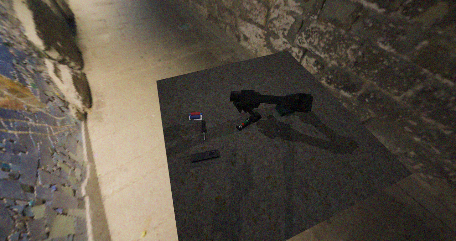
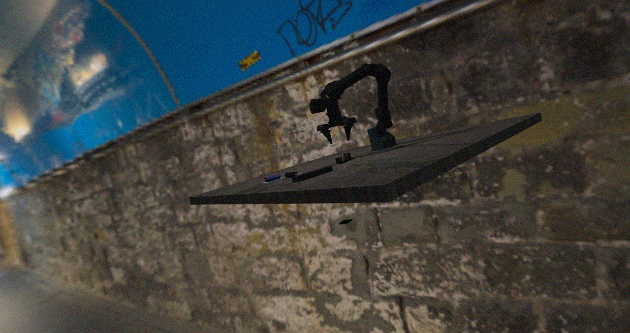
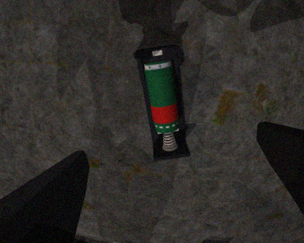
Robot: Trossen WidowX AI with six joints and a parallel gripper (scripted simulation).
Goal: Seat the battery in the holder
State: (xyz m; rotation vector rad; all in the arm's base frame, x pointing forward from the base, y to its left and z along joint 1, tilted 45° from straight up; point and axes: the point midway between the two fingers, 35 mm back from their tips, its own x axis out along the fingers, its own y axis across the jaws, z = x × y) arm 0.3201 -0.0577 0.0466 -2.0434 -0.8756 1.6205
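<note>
Battery [image 3: 162,96] seated in holder [image 3: 183,150]; our hand [image 3: 170,194] wide, empty.
Its axis runs 12–6, directly under us.

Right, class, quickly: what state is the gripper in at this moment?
Gripper: open wide, holding nothing, raised above the battery lying in its holder.

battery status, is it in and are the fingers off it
Gripper open, raised above the table, holding nothing. Battery lies in the holder, red end at the spring, untouched. Nothing in the way.
</note>
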